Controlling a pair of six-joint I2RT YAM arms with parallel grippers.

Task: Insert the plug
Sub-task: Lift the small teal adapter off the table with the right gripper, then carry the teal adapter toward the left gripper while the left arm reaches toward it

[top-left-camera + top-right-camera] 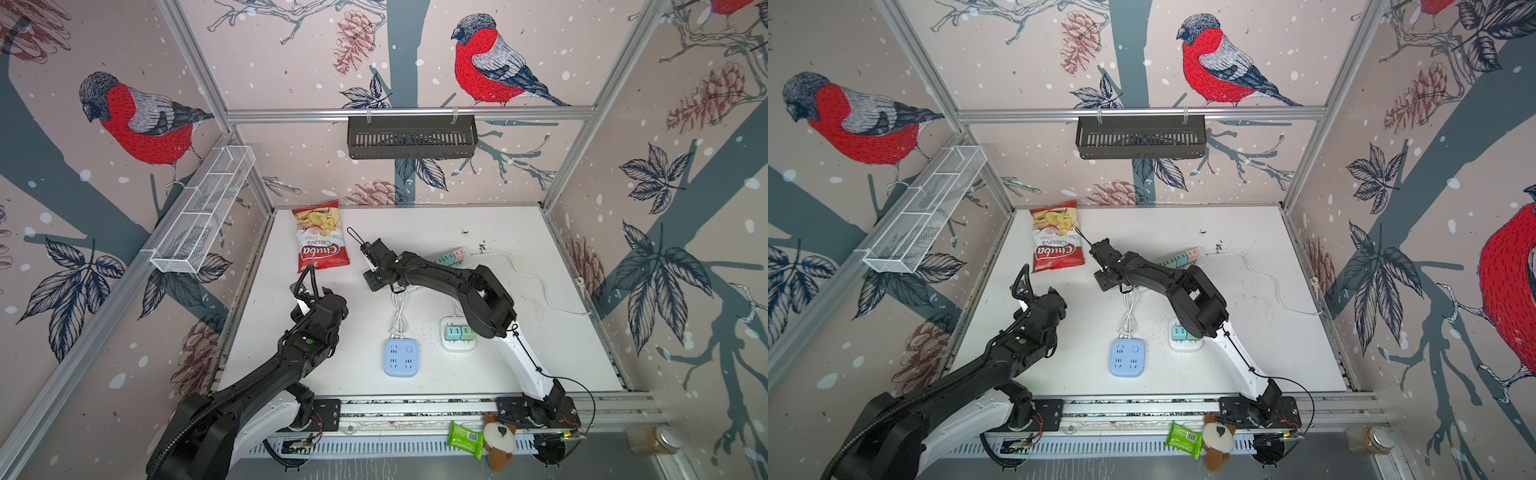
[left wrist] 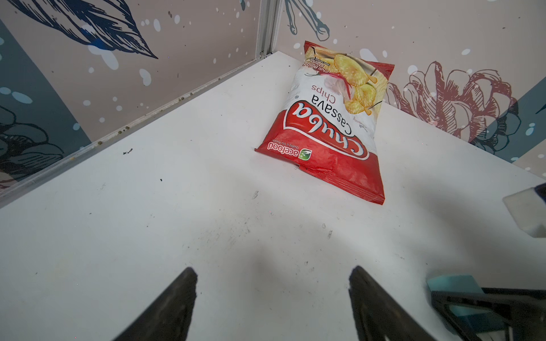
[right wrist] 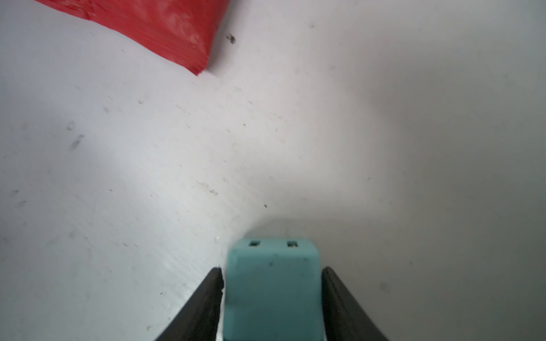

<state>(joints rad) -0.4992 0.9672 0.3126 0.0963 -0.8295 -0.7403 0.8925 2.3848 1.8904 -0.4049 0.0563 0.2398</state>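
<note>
In the right wrist view a teal plug (image 3: 271, 289) sits between the fingers of my right gripper (image 3: 272, 269), which are closing on its two sides just above the white table. In both top views that gripper (image 1: 380, 279) hangs over mid-table and hides the plug. The left wrist view catches the teal plug (image 2: 452, 285) at its edge. A blue power strip (image 1: 401, 357) with free sockets lies nearer the front. My left gripper (image 2: 274, 269) is open and empty over bare table, left of the right one.
A red chips bag (image 1: 320, 239) lies at the back left. A white power strip (image 1: 457, 336) carries teal and green plugs. A row of coloured plugs (image 1: 451, 255) with a white cable (image 1: 536, 282) lies behind the right arm. Walls enclose the table (image 1: 519, 365).
</note>
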